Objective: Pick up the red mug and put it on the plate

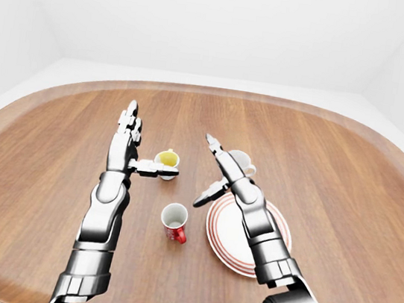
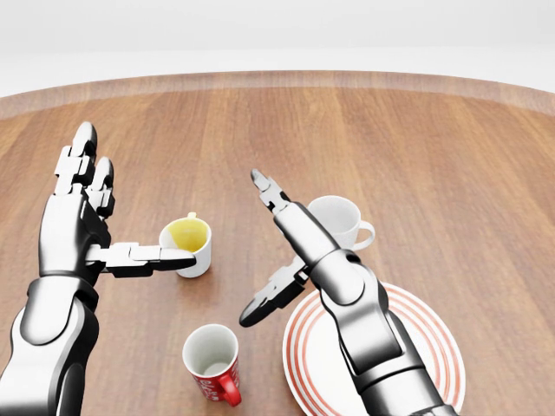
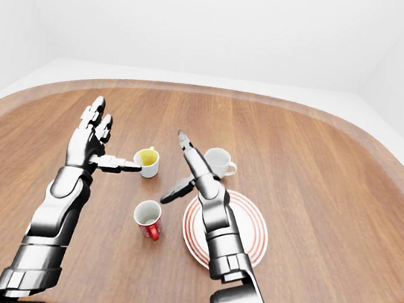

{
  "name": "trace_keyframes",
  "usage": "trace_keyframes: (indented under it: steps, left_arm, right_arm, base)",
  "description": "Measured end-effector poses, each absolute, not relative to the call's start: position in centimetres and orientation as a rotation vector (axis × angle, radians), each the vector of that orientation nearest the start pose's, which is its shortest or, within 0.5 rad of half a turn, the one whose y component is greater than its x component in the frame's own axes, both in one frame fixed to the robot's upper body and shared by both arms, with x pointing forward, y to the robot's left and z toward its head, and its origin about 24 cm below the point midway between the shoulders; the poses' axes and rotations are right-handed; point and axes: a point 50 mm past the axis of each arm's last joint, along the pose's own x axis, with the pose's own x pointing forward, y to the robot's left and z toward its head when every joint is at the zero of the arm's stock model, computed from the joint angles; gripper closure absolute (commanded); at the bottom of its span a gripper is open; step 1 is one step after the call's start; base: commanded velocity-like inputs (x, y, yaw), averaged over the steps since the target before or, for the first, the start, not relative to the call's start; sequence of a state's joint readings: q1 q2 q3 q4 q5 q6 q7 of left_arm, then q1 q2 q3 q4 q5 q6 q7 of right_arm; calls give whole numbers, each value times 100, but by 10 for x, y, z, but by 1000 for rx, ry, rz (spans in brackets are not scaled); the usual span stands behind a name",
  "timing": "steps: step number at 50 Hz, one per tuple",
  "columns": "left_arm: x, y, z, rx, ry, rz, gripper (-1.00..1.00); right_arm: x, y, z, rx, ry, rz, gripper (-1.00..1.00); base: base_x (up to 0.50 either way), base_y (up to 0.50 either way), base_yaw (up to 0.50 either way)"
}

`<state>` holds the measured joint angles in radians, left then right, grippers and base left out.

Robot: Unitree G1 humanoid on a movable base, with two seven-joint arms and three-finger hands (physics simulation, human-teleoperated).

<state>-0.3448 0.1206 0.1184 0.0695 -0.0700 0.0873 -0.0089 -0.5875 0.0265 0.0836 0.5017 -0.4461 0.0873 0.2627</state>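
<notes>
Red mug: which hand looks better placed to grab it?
Probably the right hand: open, its thumb nearest the red mug, beside the plate. The left hand sits by the yellow mug.

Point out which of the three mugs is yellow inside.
The white mug at the left hand's thumb tip, yellow inside. The red mug below it and the all-white mug above the plate have pale interiors.
</notes>
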Motion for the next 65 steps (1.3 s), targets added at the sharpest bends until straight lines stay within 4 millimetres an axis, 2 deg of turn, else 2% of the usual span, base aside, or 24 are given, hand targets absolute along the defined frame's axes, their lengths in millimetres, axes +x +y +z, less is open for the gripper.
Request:
trace_keyframes:
  steps: [36,65]
  left_arm:
    - [315,180,114,26,-176,37,-100]
    - [316,182,111,25,-164,41,-100]
  right_arm:
    - [336,-26,21,-609,283,585,-100]
    - [331,-3,14,-642,314,647,-100]
  base:
    - [0,0,0]
    - [0,0,0]
